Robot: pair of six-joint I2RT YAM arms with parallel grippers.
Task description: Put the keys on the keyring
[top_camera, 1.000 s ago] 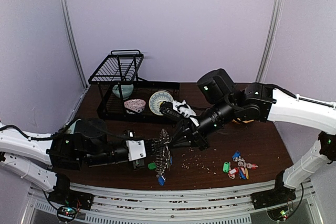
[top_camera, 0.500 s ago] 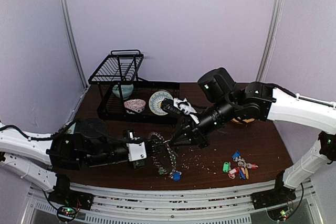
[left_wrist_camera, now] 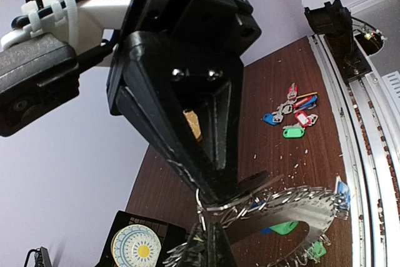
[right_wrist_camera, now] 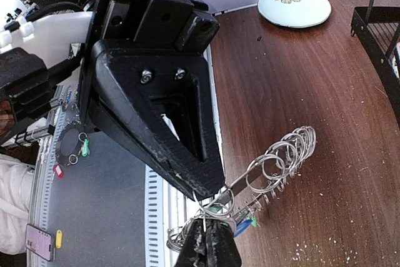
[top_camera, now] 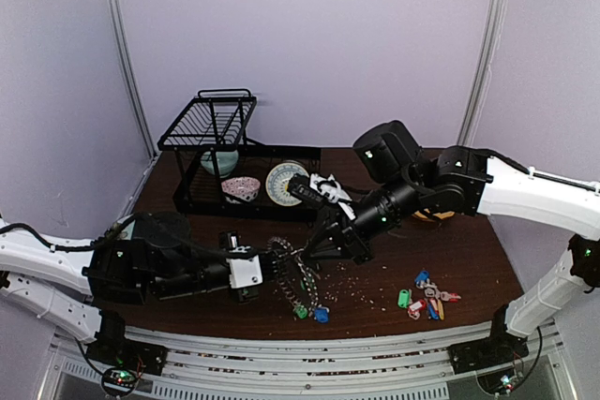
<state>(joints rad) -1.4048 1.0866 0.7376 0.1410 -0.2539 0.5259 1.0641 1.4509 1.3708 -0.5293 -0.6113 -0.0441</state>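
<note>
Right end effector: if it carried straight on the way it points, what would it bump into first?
The keyring, already at the right end effector's tip; straight behind that, the left end effector, nearly nose to nose with it. Exact depth is hard to judge.

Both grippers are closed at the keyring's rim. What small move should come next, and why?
Probably a short, slow pull by the right gripper, the left gripper acting as anchor. The left clamps the keyring by its rim; the right pinches a small silver ring right beside that grip, tip to tip.
</note>
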